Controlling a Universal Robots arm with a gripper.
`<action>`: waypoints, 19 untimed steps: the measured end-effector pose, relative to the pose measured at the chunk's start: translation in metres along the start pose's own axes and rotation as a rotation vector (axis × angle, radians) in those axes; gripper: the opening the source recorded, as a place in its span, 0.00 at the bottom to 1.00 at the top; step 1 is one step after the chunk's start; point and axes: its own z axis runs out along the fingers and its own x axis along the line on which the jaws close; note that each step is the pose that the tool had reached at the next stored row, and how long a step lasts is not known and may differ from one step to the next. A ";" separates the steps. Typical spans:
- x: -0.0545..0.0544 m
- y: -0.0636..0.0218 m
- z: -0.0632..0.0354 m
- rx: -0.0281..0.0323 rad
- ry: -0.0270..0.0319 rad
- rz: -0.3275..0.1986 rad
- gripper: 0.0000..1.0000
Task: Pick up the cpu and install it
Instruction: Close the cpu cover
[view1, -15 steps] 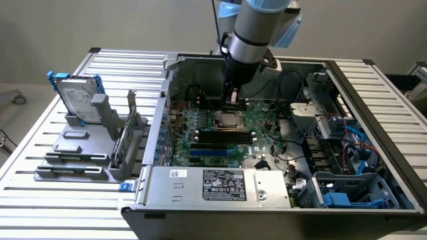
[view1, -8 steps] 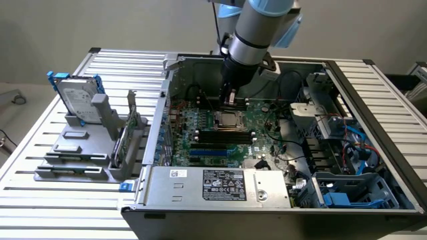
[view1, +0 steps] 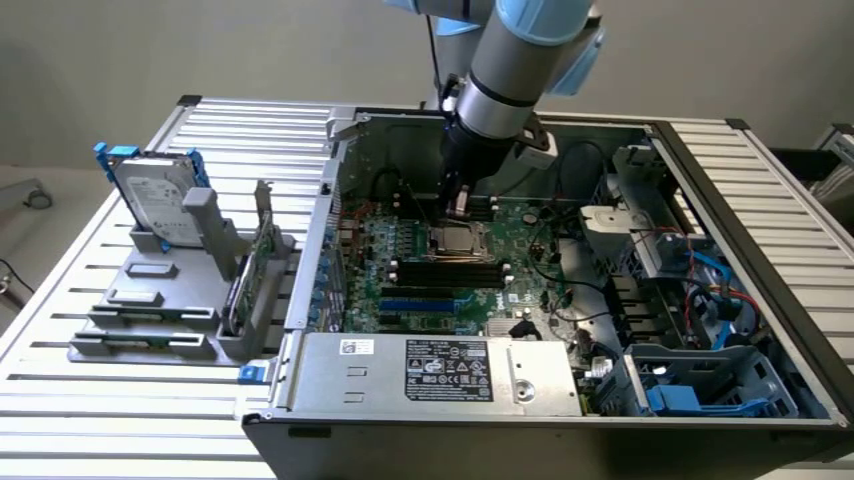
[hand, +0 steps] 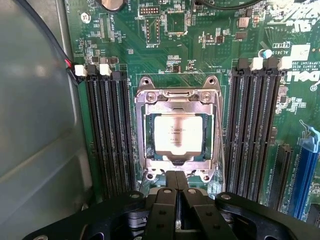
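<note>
Clearly, the cpu (hand: 177, 132) lies flat inside the metal-framed socket (hand: 175, 97) on the green motherboard (hand: 200, 40), between two banks of black memory slots (hand: 107, 135). The gripper (hand: 176, 176) hangs just above one edge of the socket. Its two black fingers (hand: 167, 200) are pressed together with nothing between them, and they do not touch the chip. In the exterior view the arm reaches down into the open computer case (view1: 747, 230).

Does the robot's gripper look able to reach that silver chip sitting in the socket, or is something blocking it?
Probably yes. The gripper hangs close above the cpu, which lies in its socket with its top bare; nothing stands between them. It is shut, though.
</note>
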 end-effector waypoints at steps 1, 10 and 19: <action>0.000 0.0002 0.0008 0.0032 -0.0001 0.000 0.11; -0.001 0.0020 0.0082 0.0244 0.0010 0.002 0.11; -0.001 0.0035 0.0146 0.0289 0.0152 -0.001 0.11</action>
